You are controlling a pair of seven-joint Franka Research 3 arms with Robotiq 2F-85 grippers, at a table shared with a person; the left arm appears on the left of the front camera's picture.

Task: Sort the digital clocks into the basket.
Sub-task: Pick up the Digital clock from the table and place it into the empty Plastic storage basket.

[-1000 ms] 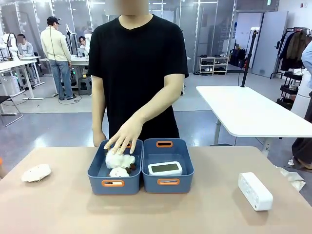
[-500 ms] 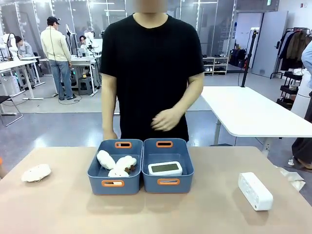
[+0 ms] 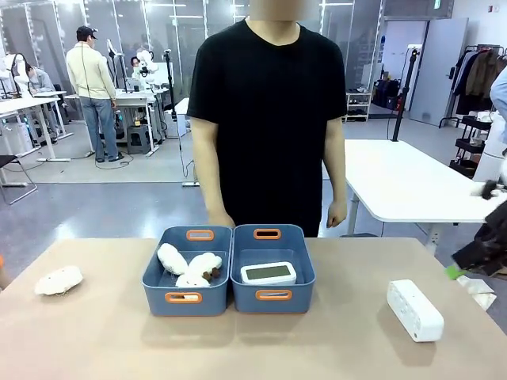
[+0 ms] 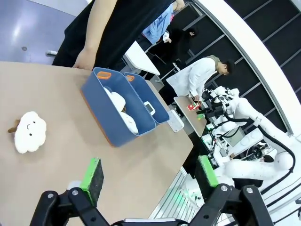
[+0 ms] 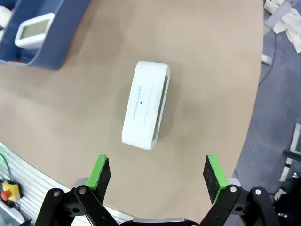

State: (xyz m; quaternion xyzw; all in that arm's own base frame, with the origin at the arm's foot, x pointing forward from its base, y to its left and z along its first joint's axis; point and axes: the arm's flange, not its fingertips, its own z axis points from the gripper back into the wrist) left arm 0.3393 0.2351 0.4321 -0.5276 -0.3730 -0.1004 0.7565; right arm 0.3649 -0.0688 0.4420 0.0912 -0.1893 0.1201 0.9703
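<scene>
Your right gripper (image 5: 156, 172) stood wide open and held nothing. The loose white rounded-rectangular plastic digital clock (image 5: 146, 104) lay on the table just ahead of it, apart from the pads, with its long side running almost along the fingers. It looked light, stiff and smooth, so probably slippery; you would best take it across the narrow width, at the middle. The slate-blue rectangular plastic basket (image 3: 247, 302), holding the other clock (image 3: 268, 274), stood well apart.

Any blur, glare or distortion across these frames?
Front view: even light, soft shadow under the slate-blue plastic baskets; right arm smeared at edge. Left wrist view: rolled, background bowed. Right wrist view: white rounded plastic clock sharp, glare-free.
</scene>
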